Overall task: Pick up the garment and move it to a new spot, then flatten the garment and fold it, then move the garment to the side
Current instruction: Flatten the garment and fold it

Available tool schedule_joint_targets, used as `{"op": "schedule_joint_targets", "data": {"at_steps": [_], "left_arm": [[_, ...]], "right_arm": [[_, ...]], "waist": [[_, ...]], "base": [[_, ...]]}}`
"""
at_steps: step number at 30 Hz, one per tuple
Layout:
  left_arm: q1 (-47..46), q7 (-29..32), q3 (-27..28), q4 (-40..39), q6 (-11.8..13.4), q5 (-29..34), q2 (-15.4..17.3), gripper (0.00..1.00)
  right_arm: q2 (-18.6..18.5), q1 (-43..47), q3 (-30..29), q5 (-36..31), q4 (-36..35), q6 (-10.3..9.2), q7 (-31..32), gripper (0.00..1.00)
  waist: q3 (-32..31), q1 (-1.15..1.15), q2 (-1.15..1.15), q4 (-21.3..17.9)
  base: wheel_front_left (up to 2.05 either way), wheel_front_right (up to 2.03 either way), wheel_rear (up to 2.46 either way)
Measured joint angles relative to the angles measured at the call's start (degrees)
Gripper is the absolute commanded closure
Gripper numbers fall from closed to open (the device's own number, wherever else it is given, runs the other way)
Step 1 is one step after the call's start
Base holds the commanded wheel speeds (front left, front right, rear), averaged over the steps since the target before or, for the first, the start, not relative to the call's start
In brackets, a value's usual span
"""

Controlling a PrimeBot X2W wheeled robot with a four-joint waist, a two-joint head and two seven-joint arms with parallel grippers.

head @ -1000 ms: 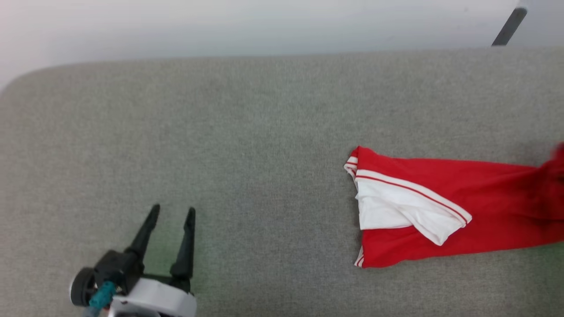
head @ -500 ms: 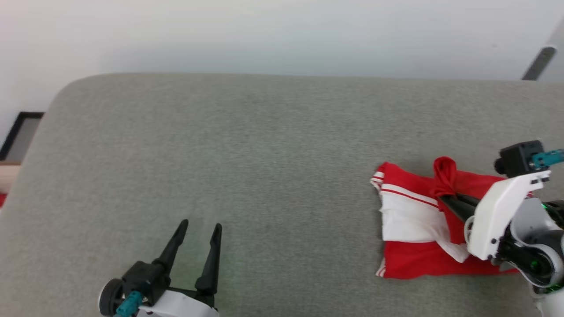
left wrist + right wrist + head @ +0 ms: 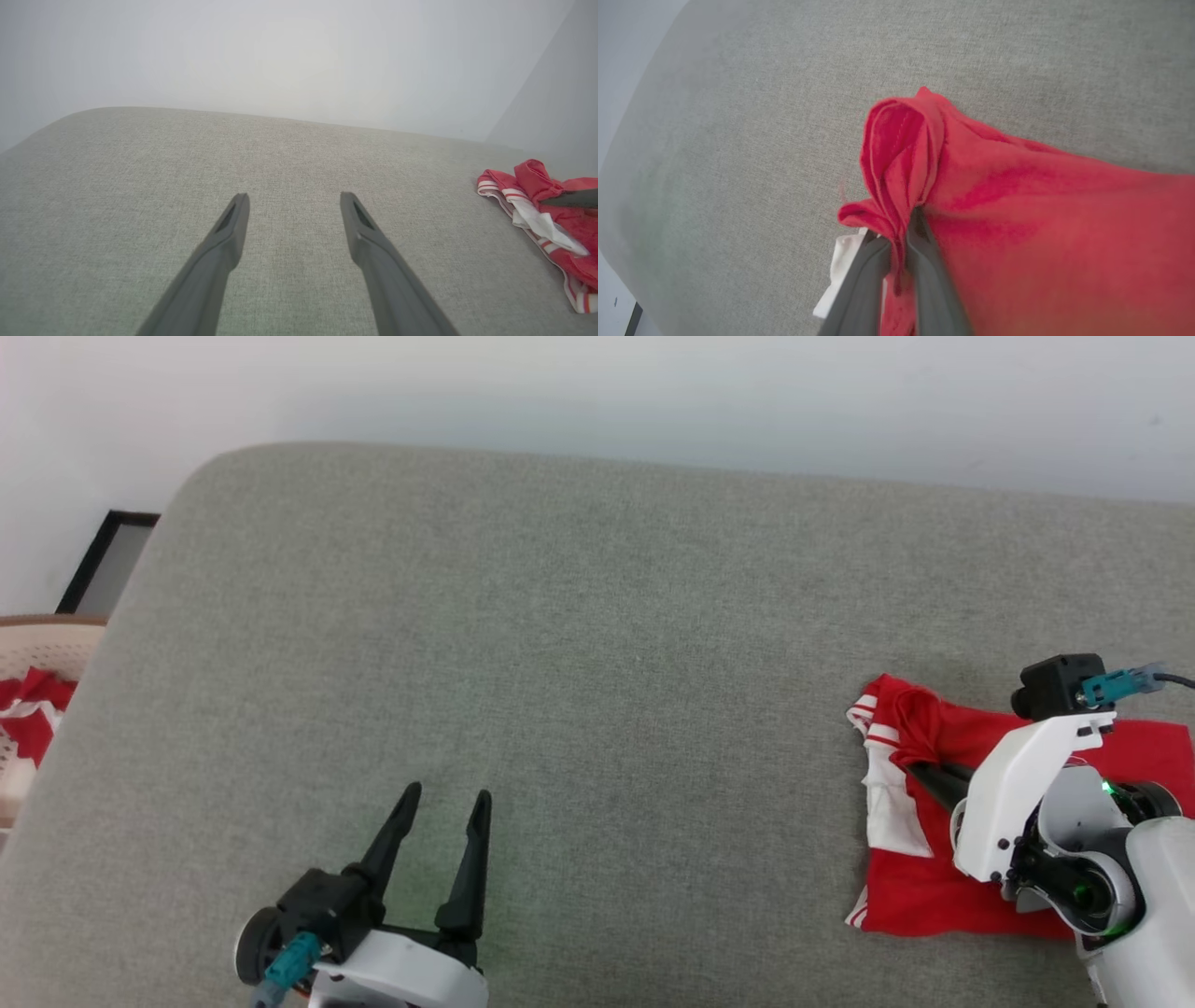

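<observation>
One pale basket (image 3: 54, 637) holds red-and-white cloth (image 3: 31, 698); right tool (image 3: 920, 773) pinches garment (image 3: 920, 896).

No readable text, label or number anywhere, garment (image 3: 920, 901) included.

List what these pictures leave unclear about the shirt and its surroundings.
- The garment: the right arm covers its right part in the head view, and the left wrist view's edge crops it.
- The right hand, head view: fingertips buried in bunched cloth.
- The basket, head view: cropped at the left edge, contents unclear.
</observation>
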Motion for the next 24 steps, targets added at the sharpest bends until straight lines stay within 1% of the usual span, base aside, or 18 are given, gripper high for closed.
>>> {"op": "schedule_joint_targets", "data": {"at_steps": [1, 2, 3, 4, 7, 11, 16, 20, 24], "left_arm": [[-0.12, 0.00, -0.02, 0.12, 0.00, -0.01, -0.05, 0.00], [-0.28, 0.00, 0.05, 0.21, 0.00, -0.02, -0.10, 0.00], [-0.42, 0.00, 0.18, 0.24, 0.00, -0.02, -0.11, 0.00], [-0.51, 0.00, 0.36, 0.27, 0.00, -0.03, -0.09, 0.00], [-0.61, 0.00, 0.85, 0.42, 0.00, -0.10, 0.03, 0.00], [-1.05, 0.00, 0.42, 0.96, 0.00, -0.49, 0.75, 0.00], [-2.31, 0.00, -0.51, 1.69, 0.00, -1.03, 1.99, 0.00], [-2.86, -0.01, -0.62, 2.20, 0.00, -2.02, 2.45, 0.00], [-3.24, -0.01, -1.22, 3.47, 0.00, -2.66, 3.00, 0.00]], "right_arm": [[-0.02, -0.29, 0.40, -0.01, 0.70, 0.00, -0.54, 1.00], [-0.11, -0.58, 0.97, -0.02, 1.20, 0.00, -0.97, 0.81], [-0.10, -0.75, 1.53, -0.02, 1.47, 0.00, -1.29, 0.57], [-0.05, -0.92, 2.13, 0.10, 1.60, -0.01, -1.44, 0.00], [-0.05, -1.65, 3.83, 1.52, 1.30, 0.00, -1.36, 0.00], [-1.29, -2.09, 5.23, 2.81, -0.27, 0.00, -1.89, 0.00], [-3.50, -2.50, 4.12, 4.48, -1.13, 0.00, -4.09, 0.00], [-5.03, -2.51, 3.02, 7.01, -1.72, 0.00, -8.31, 0.00], [-7.69, -1.74, 3.35, 7.78, -0.32, 0.00, -14.67, 0.00]], "waist": [[0.26, 0.00, 0.00, 0.08], [0.47, 0.00, 0.00, 0.12], [0.63, 0.00, 0.00, 0.07], [0.72, 0.00, 0.00, -0.08], [0.73, 0.00, 0.00, -0.90], [0.39, 0.00, 0.00, -2.44], [-0.52, 0.00, 0.00, -4.59], [-1.37, 0.00, 0.00, -6.42], [-2.11, 0.00, 0.00, -8.33]], "base": [[0.00, 0.00, 0.00], [0.00, 0.00, 0.00], [0.00, 0.00, 0.00], [0.00, 0.00, 0.00], [0.00, 0.00, 0.00], [0.00, 0.00, 0.00], [0.00, 0.00, 0.00], [0.00, 0.00, 0.00], [0.00, 0.00, 0.00]]}}
